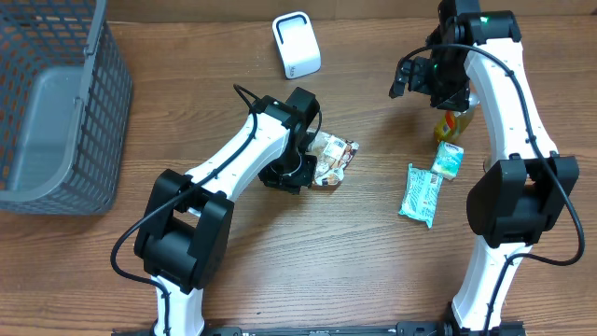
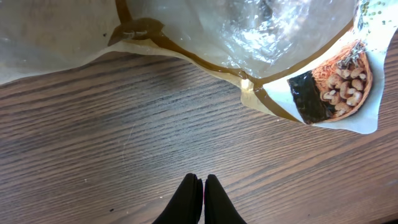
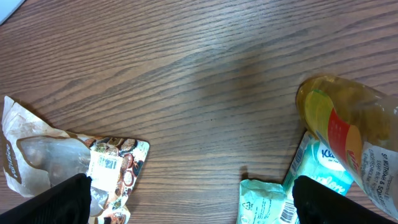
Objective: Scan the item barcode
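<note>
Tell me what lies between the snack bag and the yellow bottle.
Only bare table, no item; the right wrist view shows it between the snack bag and the bottle.

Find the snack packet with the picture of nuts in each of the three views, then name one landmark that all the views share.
Overhead: the snack packet lies near the centre of the picture.
Left wrist: the packet runs along the top edge, its printed corner at upper right.
Right wrist: the packet sits in the lower left corner, its white label showing.
Shared landmark: the wood-grain table under the packet.
</note>
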`<action>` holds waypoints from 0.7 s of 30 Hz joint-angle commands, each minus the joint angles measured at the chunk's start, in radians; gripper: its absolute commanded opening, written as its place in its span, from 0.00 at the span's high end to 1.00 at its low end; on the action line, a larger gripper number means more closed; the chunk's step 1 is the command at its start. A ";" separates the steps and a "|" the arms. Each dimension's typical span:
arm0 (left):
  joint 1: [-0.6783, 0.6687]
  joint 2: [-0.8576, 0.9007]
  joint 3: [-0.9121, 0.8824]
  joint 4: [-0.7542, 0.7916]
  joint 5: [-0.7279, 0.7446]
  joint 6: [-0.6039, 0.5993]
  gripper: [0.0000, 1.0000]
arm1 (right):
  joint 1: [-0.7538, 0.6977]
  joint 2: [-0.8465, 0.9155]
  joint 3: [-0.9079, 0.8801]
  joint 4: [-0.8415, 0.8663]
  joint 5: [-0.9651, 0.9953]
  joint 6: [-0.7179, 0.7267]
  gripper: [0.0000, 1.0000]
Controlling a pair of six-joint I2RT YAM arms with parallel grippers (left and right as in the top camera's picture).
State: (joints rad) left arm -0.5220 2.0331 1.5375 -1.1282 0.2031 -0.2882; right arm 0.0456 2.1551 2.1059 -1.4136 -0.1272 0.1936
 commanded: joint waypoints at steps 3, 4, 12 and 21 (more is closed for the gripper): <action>-0.005 0.007 0.017 0.001 0.016 0.011 0.93 | -0.001 -0.018 0.025 0.003 -0.006 -0.005 0.00; -0.005 0.007 0.017 0.002 0.016 0.012 0.91 | -0.001 -0.018 0.025 0.003 -0.006 -0.005 0.00; -0.003 0.007 0.017 -0.016 0.016 -0.009 0.91 | -0.001 -0.018 0.025 0.003 -0.006 -0.005 0.00; 0.005 0.007 0.002 0.039 -0.099 -0.073 0.96 | -0.001 -0.018 0.025 0.003 -0.006 -0.005 0.00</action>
State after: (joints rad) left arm -0.5240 2.0331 1.5375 -1.1320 0.1661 -0.2996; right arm 0.0456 2.1551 2.1059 -1.4136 -0.1272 0.1936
